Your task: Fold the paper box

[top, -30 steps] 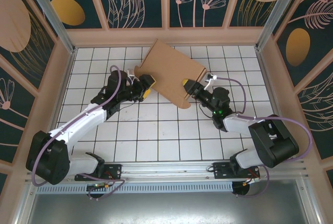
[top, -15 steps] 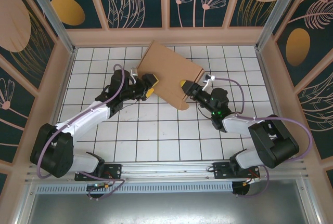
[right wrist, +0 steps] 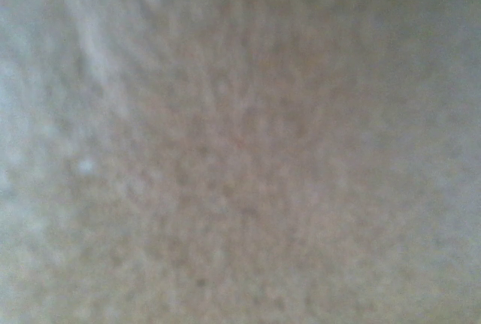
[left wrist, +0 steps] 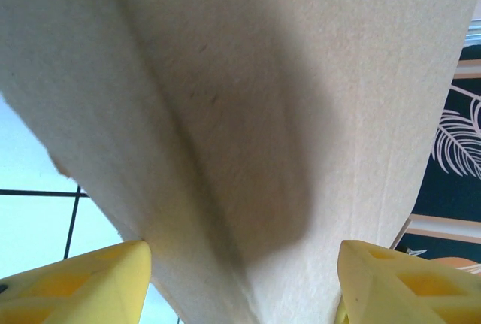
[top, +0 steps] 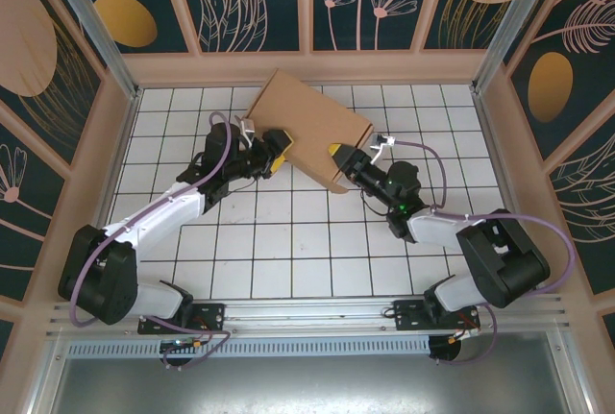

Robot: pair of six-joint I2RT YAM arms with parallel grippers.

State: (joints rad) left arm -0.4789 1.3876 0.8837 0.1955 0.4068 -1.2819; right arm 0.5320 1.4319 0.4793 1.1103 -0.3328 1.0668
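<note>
The paper box [top: 307, 121] is plain brown cardboard, tilted, at the far middle of the tiled table. My left gripper [top: 276, 145] is at its left edge. In the left wrist view the two yellow fingers [left wrist: 90, 279] stand wide apart with a creased fold of the paper box [left wrist: 263, 113] spanning the gap and touching both. My right gripper [top: 339, 157] is at the box's near right edge, one yellow fingertip lying on the cardboard. Blurred cardboard of the paper box [right wrist: 240, 143] lies right against the right wrist camera and hides its fingers.
The box's far corner is close to the back wall [top: 307, 66]. Pink-framed side walls [top: 115, 145] close in the white tiled table [top: 288, 241]. A metal rail [top: 307, 313] with the arm bases runs along the near edge.
The box and both grippers have shifted together toward the far left. The box's far corner now sits nearer the back wall. Neither gripper's opening has visibly changed.
</note>
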